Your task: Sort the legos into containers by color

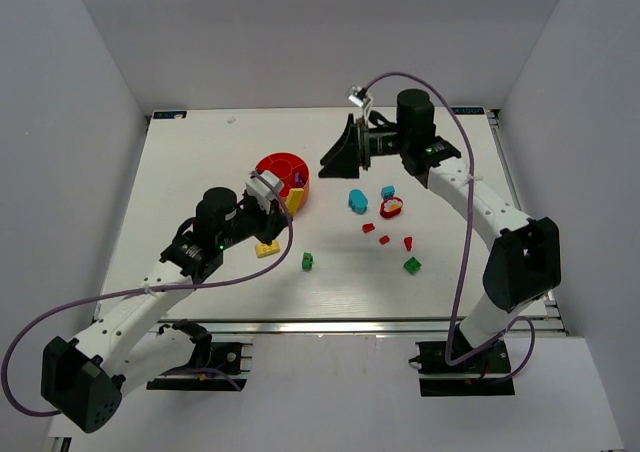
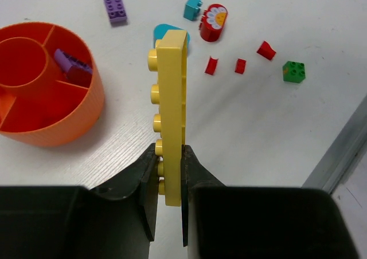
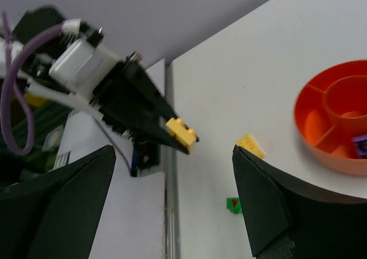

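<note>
My left gripper (image 1: pixel 290 204) is shut on a long yellow brick (image 2: pixel 172 98) and holds it upright above the table, just right of the orange tub (image 1: pixel 268 164). The brick also shows in the right wrist view (image 3: pixel 182 134). One tub compartment holds a purple brick (image 2: pixel 71 62). My right gripper (image 1: pixel 336 156) is open and empty, raised to the right of the tub. On the table lie a purple brick (image 2: pixel 114 7), teal pieces (image 1: pixel 357 201), a red flower piece (image 1: pixel 392 207), small red pieces (image 1: pixel 383 239), green bricks (image 1: pixel 308 261) (image 1: pixel 412 265) and a yellow brick (image 1: pixel 267 249).
The tub's wall (image 2: pixel 57 127) is close to the left of the held brick. The table's metal edge rail (image 2: pixel 344 150) runs along the right. White walls enclose the table on the left, back and right.
</note>
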Controlling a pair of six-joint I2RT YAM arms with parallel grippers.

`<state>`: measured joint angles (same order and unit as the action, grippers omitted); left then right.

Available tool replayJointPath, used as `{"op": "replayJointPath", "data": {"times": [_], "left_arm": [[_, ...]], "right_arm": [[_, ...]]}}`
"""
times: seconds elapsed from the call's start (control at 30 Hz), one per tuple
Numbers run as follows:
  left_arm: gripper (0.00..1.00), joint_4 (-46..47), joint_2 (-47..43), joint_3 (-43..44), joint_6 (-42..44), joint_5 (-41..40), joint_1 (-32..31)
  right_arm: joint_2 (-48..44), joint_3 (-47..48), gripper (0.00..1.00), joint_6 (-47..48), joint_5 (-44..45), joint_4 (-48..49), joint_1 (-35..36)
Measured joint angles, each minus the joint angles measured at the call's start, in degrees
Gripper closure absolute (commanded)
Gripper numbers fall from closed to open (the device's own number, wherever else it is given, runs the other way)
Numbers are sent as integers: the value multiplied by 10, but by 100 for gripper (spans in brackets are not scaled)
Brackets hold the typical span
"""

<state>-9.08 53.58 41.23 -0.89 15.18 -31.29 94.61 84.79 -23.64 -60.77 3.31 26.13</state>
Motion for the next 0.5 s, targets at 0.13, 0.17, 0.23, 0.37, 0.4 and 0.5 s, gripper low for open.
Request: {"op": "replayJointPath", "data": {"times": [0.13,0.17,0.23,0.37,0.4,0.5], "left_arm": [[100,-2,26,14,22,54,0],[100,-5,31,20,26,73,0],[100,-12,36,32,35,110,0],[100,-24,36,52,48,176,0],[100,-26,36,55,50,187,0],[100,-30,42,58,54,217,0]], "right_arm": [[-4,-80,15,78,-74,20,2],[-9,-94,15,127,-83,5,1],[-20,-105,18,251,-84,-53,1],[-32,-67,21,449,-95,-162,1],[-34,-60,22,478,-98,-171,2],[-39,-55,24,534,-108,-189,5]]}}
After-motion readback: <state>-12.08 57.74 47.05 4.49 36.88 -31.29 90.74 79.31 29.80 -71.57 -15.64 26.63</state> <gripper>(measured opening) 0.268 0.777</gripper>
